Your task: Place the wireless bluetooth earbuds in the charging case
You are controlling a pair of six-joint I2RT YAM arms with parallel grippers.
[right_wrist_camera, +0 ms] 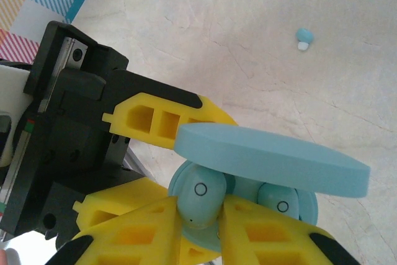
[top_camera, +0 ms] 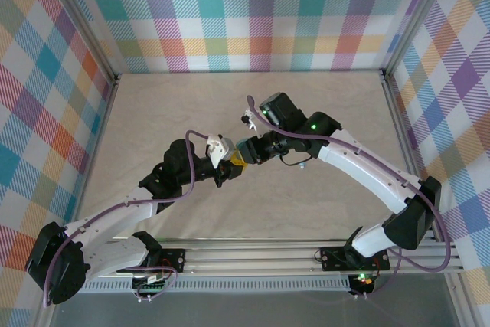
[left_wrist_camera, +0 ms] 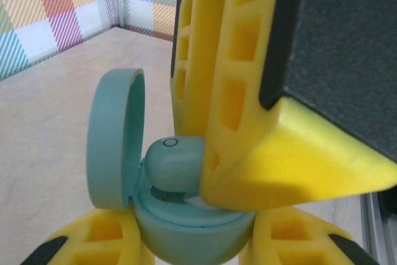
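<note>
Three earbuds (right_wrist_camera: 201,192) are in sight, along with one charging case (left_wrist_camera: 186,231). The left hand (left_wrist_camera: 195,249) pinches the base of the case from both sides, with the lid (left_wrist_camera: 115,147) swung open and standing up. The first earbud stands in a pocket of the case, right between the fingertips of the right hand (right_wrist_camera: 197,218), which reaches in from the other side. Its yellow fingers hug that earbud closely on either side, but I cannot tell whether they grip it or merely flank it. A second earbud (right_wrist_camera: 282,204) is seated in the neighbouring pocket, just beside the first and under the edge of the lid. The third earbud (right_wrist_camera: 303,35) lies loose on the bench (right_wrist_camera: 217,41), well apart from the case and from both hands, its white tip showing. The two hands meet tip to tip over the middle of the bench.
</note>
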